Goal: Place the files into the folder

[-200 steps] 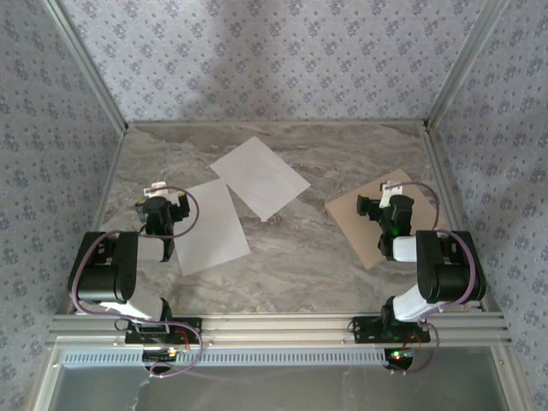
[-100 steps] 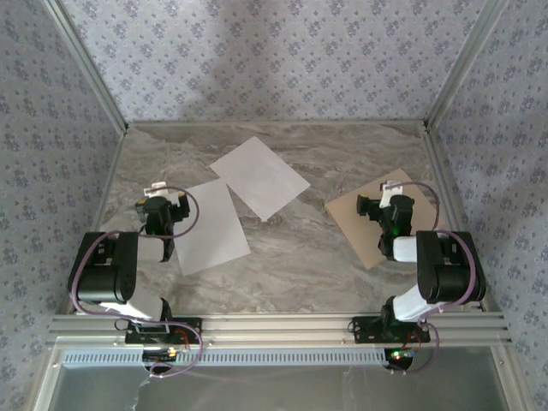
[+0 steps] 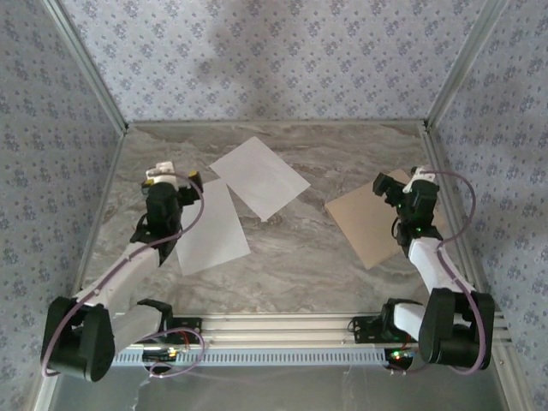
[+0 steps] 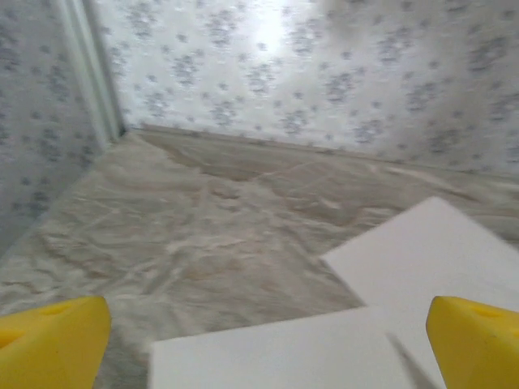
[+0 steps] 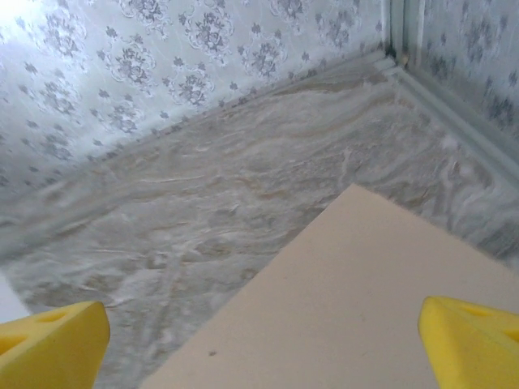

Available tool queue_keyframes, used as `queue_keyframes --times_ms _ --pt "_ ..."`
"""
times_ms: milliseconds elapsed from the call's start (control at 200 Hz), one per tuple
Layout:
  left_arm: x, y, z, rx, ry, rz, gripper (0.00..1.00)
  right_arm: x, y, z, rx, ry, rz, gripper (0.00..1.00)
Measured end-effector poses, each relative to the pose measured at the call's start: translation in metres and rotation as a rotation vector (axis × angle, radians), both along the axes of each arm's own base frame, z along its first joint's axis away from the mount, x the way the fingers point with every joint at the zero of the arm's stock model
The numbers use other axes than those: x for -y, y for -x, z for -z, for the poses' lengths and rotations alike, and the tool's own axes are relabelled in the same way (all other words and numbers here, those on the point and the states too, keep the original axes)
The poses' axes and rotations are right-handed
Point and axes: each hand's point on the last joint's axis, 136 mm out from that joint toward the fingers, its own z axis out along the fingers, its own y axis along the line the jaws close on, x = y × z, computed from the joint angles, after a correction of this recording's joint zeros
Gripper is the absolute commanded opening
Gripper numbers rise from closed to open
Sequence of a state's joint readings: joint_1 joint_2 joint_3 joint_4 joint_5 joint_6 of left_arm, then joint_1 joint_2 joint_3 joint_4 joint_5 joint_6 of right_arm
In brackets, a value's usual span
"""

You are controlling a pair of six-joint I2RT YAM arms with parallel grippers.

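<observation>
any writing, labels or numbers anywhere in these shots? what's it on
No readable text in any view.
The near white sheet and the far white sheet are blank.
The folder is plain tan with no label.
The wallpaper has a floral pattern and no words.

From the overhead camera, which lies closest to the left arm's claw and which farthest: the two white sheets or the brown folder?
1. The nearer white sheet, right beside the left gripper, just to its right.
2. The farther white sheet, further back and toward the middle.
3. The folder, far across on the right side.
</observation>
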State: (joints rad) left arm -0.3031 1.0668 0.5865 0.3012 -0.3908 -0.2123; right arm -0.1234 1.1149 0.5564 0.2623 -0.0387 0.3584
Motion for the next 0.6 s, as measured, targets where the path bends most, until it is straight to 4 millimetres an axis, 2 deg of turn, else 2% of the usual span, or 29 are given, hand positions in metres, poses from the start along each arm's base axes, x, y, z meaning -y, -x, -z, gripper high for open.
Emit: queue_keyframes --times_ms 155,225,290,390,605 --pt "0.057 -0.006 -0.042 -0.027 0.105 0.108 1.0 -0.004 0.008 0.003 -0.111 -0.232 0.03 1.0" --pt "0.09 -0.01 -0.054 -0.048 0.135 0.172 1.0 -0.005 0.014 0.016 -0.175 -0.321 0.045 1.0" --pt "0.124 -0.011 -0.056 -0.074 0.146 0.246 1.0 -0.003 0.022 0.032 -0.242 -0.396 0.066 1.0" --pt "0.179 -0.011 -0.044 -0.146 0.141 0.364 1.0 0.002 0.032 0.052 -0.314 -0.488 0.099 1.0" --pt "0.284 -0.027 0.005 -0.346 0.112 0.562 0.99 0.005 0.049 0.078 -0.421 -0.56 0.143 1.0"
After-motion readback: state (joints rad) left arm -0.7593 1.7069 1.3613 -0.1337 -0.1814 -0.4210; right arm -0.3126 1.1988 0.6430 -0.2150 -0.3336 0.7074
